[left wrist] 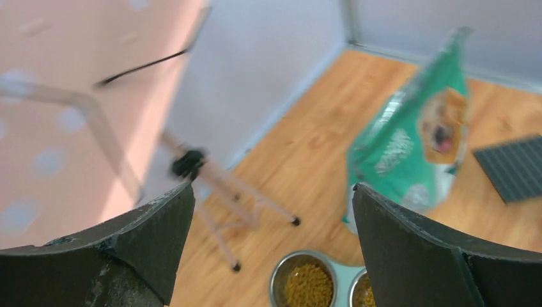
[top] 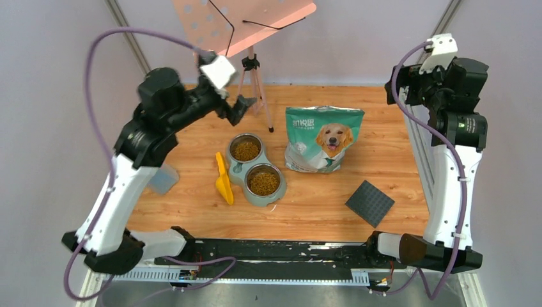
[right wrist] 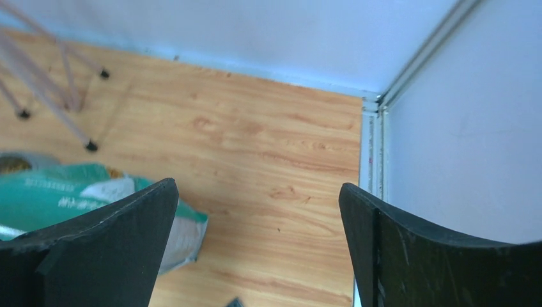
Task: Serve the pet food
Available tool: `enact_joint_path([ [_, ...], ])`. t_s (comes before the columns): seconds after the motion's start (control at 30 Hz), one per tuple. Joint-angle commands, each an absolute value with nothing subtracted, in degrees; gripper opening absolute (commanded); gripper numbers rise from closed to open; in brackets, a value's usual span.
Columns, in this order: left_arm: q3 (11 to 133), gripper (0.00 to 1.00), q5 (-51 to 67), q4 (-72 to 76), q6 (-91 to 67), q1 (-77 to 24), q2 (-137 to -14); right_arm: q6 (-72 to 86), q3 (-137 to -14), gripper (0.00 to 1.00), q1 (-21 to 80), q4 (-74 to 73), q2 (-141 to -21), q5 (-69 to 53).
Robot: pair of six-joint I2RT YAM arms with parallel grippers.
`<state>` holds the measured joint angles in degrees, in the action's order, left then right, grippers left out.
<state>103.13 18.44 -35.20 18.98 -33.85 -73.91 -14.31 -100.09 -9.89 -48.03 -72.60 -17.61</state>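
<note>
Left gripper (left wrist: 271,198) and right gripper (right wrist: 259,192) both wide apart, empty; kibble (top: 263,182) fills both bowls (top: 238,169), scoop (top: 224,183) lies on bench (top: 319,208), so serving looks done.

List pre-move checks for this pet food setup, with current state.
1. Left gripper open, empty: ok.
2. Right gripper open, empty: ok.
3. Pet food in both bowls of the feeder: ok.
4. Yellow scoop flat on table, left of feeder, ungripped: ok.
5. Bag upright, apart from feeder: ok.
6. Left gripper's gap to tripod: cannot tell.
</note>
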Motion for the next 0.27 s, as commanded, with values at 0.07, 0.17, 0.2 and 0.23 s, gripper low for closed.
enact_joint_path([
  [0.07,90.00,1.00,-11.64,-29.97,0.74,-25.37,-61.61,-0.37,-99.33,1.00,-9.93,-37.42,-71.54,-2.17],
  [0.17,84.86,1.00,-13.59,-28.99,1.04,-22.96,-58.19,0.44,-98.55,1.00,-9.93,-35.96,-71.60,-1.59],
  [0.2,83.84,1.00,-13.74,-29.22,0.47,-22.55,-58.14,1.03,-98.64,1.00,-9.93,-35.92,-71.81,-2.26],
  [0.23,83.58,1.00,-13.70,-29.55,0.05,-22.39,-58.50,1.24,-98.57,1.00,-9.93,-35.70,-71.97,-3.03],
])
